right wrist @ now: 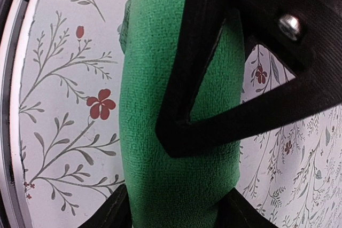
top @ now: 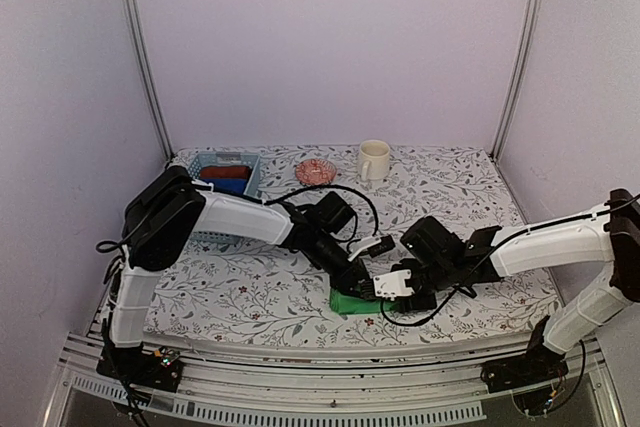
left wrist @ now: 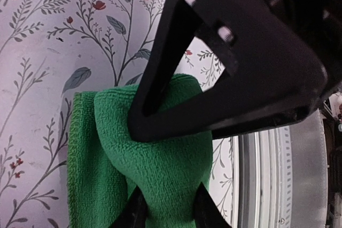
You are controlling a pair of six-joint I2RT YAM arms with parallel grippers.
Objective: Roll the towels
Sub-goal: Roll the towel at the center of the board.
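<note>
2 arms: both stretched in low over the front middle of the table (top: 230, 292), wrists almost nose to nose.
Green towel (top: 349, 304): down on the flowered tabletop, close to the front edge, right between the 2 claws. This is the busy spot.
Left gripper (left wrist: 170, 213): clenched on the green towel. A raised fold is squeezed narrow between the 2 fingertips and swells out wide just beyond them.
Right gripper (right wrist: 176, 214): astride the plump, smooth rolled part, 1 finger at each flank, and the cloth fills the whole gap. I cannot tell whether it is pressing or sitting loose.
Towel shape, left wrist view: a flat layer lies on the table beside and beneath the raised fold, its edge running straight along the outer side.
Towel shape, right wrist view: 1 thick green tube running lengthwise away from the fingers, flowered tabletop showing on both sides.
Red-patterned dish (top: 315, 171): small and round, at the back of the table, between basket and mug, apart from both.
Basket (top: 256, 175): blue, back left, holding a dark red roll (top: 226, 172) with a blue roll (top: 229, 186) just in front of it.
Mug (top: 373, 160): cream, upright, at the back centre, well away from the arms.
</note>
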